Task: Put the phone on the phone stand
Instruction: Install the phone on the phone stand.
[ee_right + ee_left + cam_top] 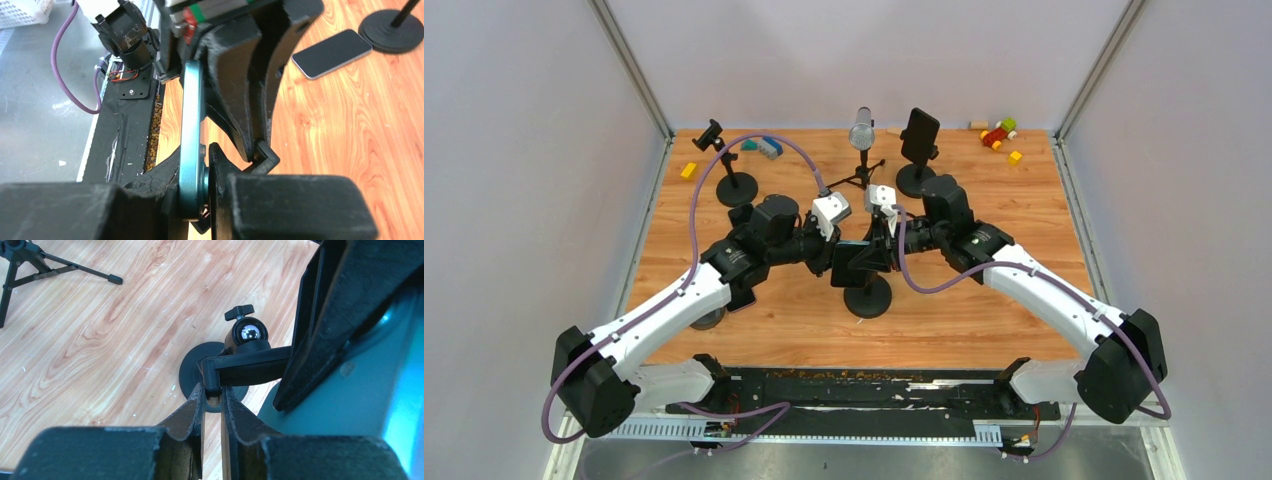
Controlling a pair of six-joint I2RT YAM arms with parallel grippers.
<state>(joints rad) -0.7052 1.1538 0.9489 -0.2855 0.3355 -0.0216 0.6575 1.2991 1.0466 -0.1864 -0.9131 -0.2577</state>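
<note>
The right hand point(192, 167) is closed on the phone point(190, 115), which is gripped across its thin teal body and held on edge, clear of the surface point(100, 340), so that one long side can be offered to the stand point(867, 298). Just beside it, the left hand point(212, 395) is pinched almost shut on the end tab of the clamp point(250, 365). This is judged to be done to draw the sprung jaw back and to steady the stand against tipping. Below the clamp the ball joint point(248, 332) and the round base point(195, 375) are seen, the base resting flat on the surface. The phone is thus at the clamp, between the two hands, but whether it is seated in the jaw cannot be told, since the contact is hidden by fingers in every view. The task is judged to be near its end, with seating and release not yet done. A slip of the tab could let the clamp snap shut too soon. Farther out, a spare phone point(332, 52) lies flat beside another base point(392, 27).
</note>
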